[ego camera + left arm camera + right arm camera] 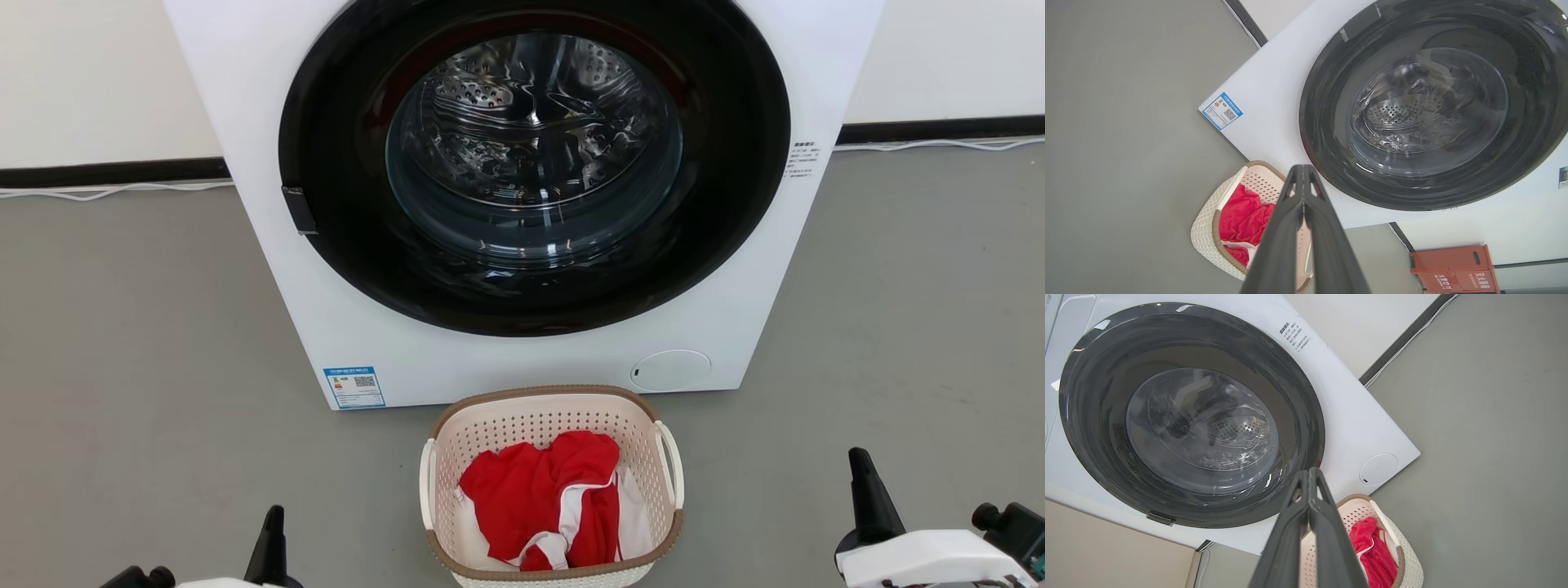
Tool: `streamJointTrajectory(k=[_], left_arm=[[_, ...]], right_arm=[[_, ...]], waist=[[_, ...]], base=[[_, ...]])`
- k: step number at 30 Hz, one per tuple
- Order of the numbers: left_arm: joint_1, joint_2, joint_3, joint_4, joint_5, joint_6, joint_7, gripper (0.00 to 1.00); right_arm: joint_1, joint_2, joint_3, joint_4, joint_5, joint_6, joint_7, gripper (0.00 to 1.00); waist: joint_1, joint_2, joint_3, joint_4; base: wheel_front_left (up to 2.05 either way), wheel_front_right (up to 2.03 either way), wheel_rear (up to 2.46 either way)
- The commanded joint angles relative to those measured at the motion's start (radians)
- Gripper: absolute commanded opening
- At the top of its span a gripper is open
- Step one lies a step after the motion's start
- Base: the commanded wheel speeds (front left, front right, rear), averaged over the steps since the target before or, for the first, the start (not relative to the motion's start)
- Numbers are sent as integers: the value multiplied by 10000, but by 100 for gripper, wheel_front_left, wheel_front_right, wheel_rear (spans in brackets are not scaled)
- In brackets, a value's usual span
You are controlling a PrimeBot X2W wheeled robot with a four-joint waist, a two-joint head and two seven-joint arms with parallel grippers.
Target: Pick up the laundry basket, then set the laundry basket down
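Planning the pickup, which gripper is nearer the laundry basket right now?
Left, slightly. The left gripper sits beside the laundry basket, off its left side; the right gripper stands farther out beyond its right side. Neither touches it.

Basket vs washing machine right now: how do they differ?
Size: the laundry basket is far smaller than the washing machine behind it.
Contents: the basket holds red and white clothes; the machine's drum looks empty.
Access: the basket is open-topped; the machine's door is shut.
Shared: both are pale and stand on the grey floor.
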Motion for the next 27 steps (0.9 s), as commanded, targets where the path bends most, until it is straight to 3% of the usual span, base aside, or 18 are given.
streamJointTrajectory(k=[1,27], left_arm=[[-630,88,193,-316,-330,-142,119,0],[-1093,129,344,-444,-2859,-527,856,0]], right_arm=[[-511,-78,116,-369,451,40,115,0],[-750,-90,86,-564,3773,54,836,0]], waist=[[-1,-1,5,9],[-1,-1,60,112]], base=[[0,0,0],[0,0,0]])
